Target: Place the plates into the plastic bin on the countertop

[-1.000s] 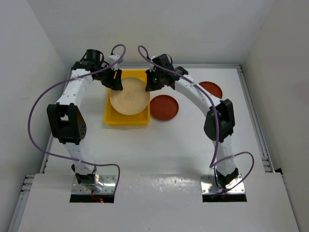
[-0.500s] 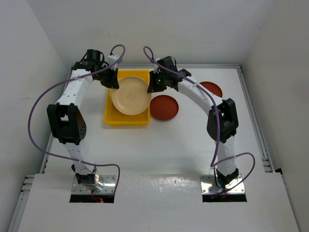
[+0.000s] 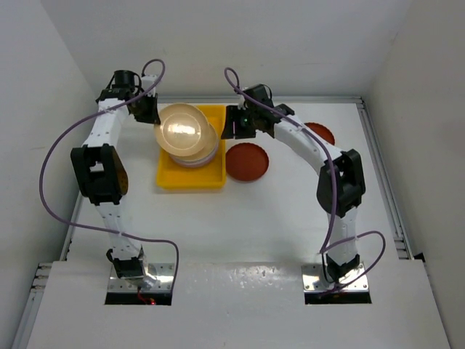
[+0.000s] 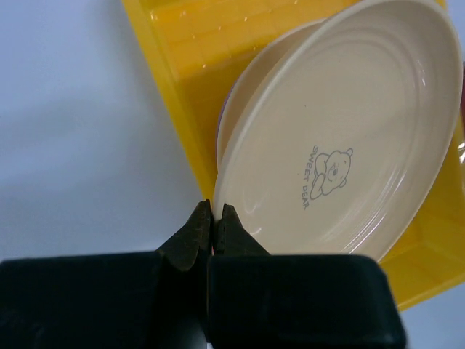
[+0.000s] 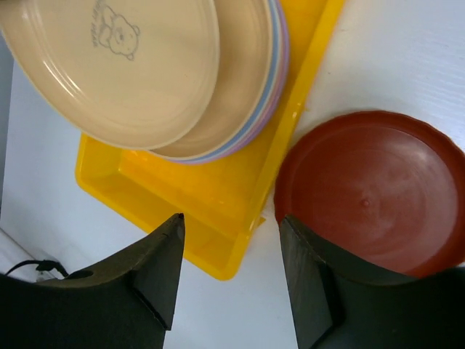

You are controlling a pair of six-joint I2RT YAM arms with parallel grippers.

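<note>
**Gripper state.** The left gripper [image 4: 213, 211] is closed on the near rim of the tan bear-print plate [image 4: 341, 138]. This pinch at the rim is the only visible hold. The right gripper [image 5: 231, 218] stands with its jaws apart and holds nothing. It hovers at the right wall of the yellow plastic bin [image 3: 190, 182].

**Location of task items.** The bin sits toward the far edge of the countertop [image 3: 240, 218], left of centre. The held plate hangs tilted above the stack of plates [image 5: 243, 80] in the bin, offset toward the bin's far left corner. Whether its low edge touches the stack cannot be told. One dark red plate [image 3: 247, 161] lies just beside the bin's right wall. A second dark red plate [image 3: 317, 133] lies toward the far right corner, partly hidden by the right arm.

**Hazards, as judged.**
- The smooth rim could slip from the one-sided pinch.
- If released at this offset and tilt, the plate could slide off the stack or come to rest across the bin's wall.
- The stack is already skewed, so a hard landing could shift it.
- The right gripper is close enough to nudge the bin or the nearer dark red plate.
</note>
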